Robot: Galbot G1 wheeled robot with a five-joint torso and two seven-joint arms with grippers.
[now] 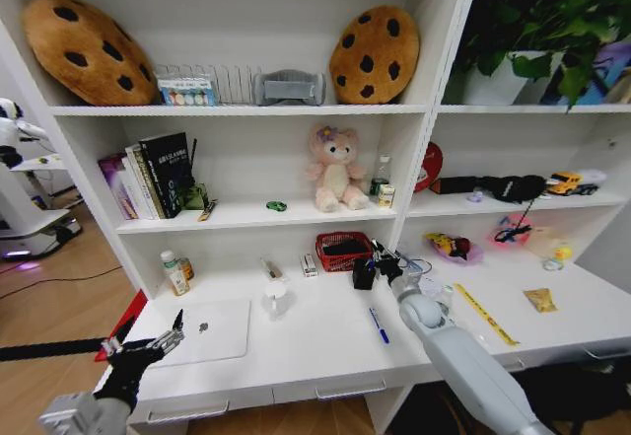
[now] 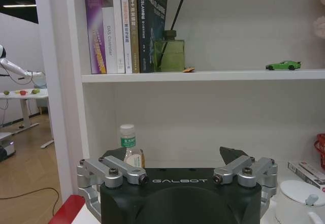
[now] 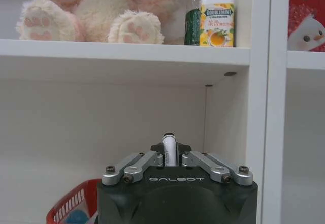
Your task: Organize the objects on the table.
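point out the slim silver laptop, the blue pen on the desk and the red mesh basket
slim silver laptop (image 1: 210,330), head view, middle of its closed lid
blue pen (image 1: 379,325), head view, mid barrel
red mesh basket (image 1: 344,260), head view, front wall

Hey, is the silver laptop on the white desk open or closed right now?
Closed. The laptop lies flat on the desk, lid down with its logo facing up, no screen or keyboard visible.

Your head view looks down on the table (image 1: 296,341) and shelving; both wrist views face the shelves level and close, sharing the plush bear's (image 1: 335,169) (image 3: 91,10) shelf.
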